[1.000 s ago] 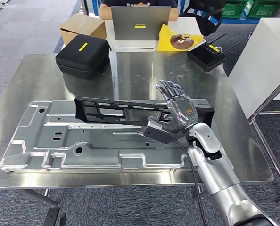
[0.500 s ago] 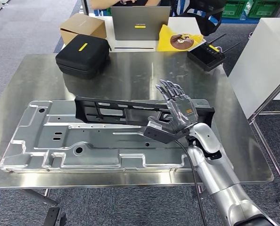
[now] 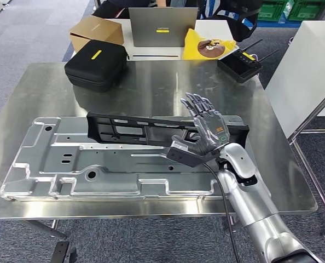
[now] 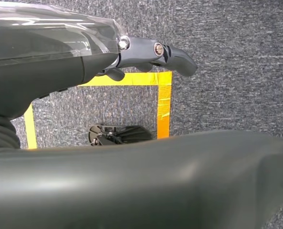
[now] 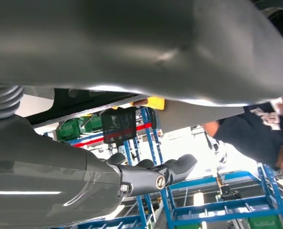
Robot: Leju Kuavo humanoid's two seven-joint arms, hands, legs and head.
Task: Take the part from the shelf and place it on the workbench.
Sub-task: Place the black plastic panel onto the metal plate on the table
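One long black part (image 3: 152,129), a slim moulded rail with cut-out windows, lies flat along the twelve o'clock edge of a broad stamped metal panel (image 3: 70,164), ribbed and pierced with holes, on the brushed steel workbench (image 3: 36,87). The right hand (image 3: 202,134) hovers over the rail's three o'clock end, fingers spread and lifted, thumb stretched flat, gripping nothing. The left hand (image 4: 147,50) hangs over grey carpet; I cannot tell its state. Bare steel lies toward twelve, up to a black zip case (image 3: 96,64).

Right hand (image 3: 204,134) raised, fingers (image 3: 192,102) spread apart, holding nothing.
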